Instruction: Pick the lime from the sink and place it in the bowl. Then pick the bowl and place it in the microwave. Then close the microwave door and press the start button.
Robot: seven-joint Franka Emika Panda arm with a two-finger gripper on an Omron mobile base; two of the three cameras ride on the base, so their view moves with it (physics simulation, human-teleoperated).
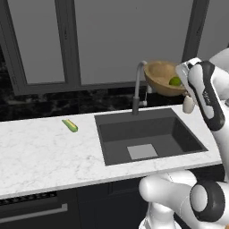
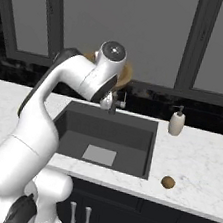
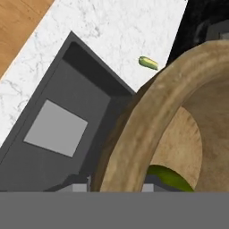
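The tan wooden bowl (image 1: pixel 162 77) hangs tilted in the air above the back right of the sink (image 1: pixel 147 134), beside the faucet. My gripper (image 1: pixel 182 77) is shut on the bowl's right rim. The small green lime (image 1: pixel 175 81) lies inside the bowl against its lower wall. In the hand view the bowl's rim (image 3: pixel 147 125) runs close across the picture, with the lime (image 3: pixel 172 178) low inside it and the sink (image 3: pixel 85 89) and its grey mat (image 3: pixel 56 127) below. From the right base view, a sliver of the bowl (image 2: pixel 126 74) shows behind my arm. The microwave and its door are out of view.
A yellow-green corn-like vegetable (image 1: pixel 69 125) lies on the marble counter left of the sink. The curved faucet (image 1: pixel 137 87) rises at the sink's back edge. A soap dispenser (image 2: pixel 176 122) and a small brown fruit (image 2: pixel 168 182) sit right of the sink. Dark window frames stand behind.
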